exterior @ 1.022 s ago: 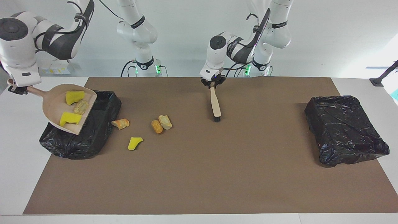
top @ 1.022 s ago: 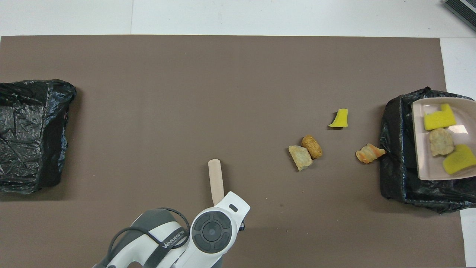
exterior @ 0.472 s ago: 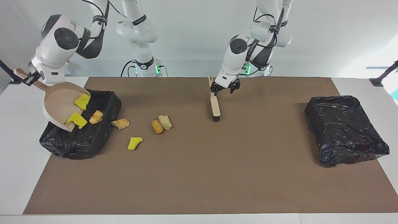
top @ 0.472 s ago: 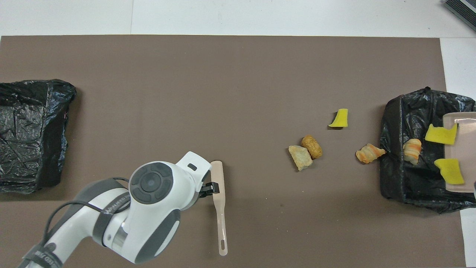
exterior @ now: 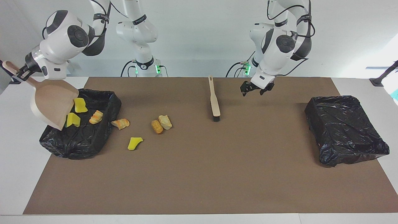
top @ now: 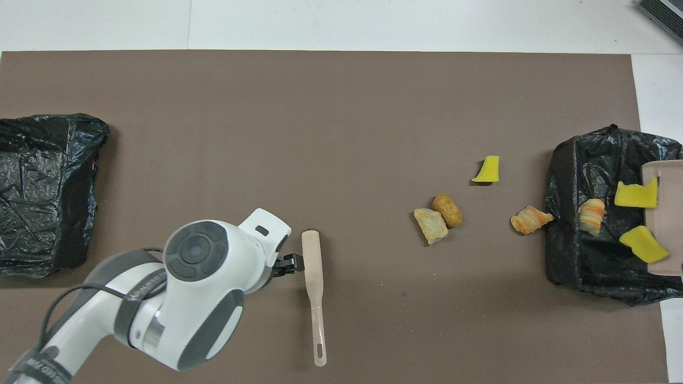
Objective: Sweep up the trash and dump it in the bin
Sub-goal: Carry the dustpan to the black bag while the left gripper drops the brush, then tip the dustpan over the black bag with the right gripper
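Observation:
My right gripper is shut on the handle of the beige dustpan, which tilts steeply over the black-lined bin at the right arm's end. Two yellow trash chunks sit at its lip over the bin, and a striped lump lies inside. Several trash pieces lie on the mat: a striped lump against the bin, a yellow chunk, a brown and a pale lump. The brush lies on the mat. My left gripper hangs open beside it.
A second black-lined bin stands at the left arm's end of the brown mat. A dark stand sits on the white table past that bin.
My left gripper opened, let go of the brush, rose and moved toward the left arm's end. The right gripper tipped the dustpan steeper and the striped lump slid off into the bin, the two yellow chunks only to the lip.

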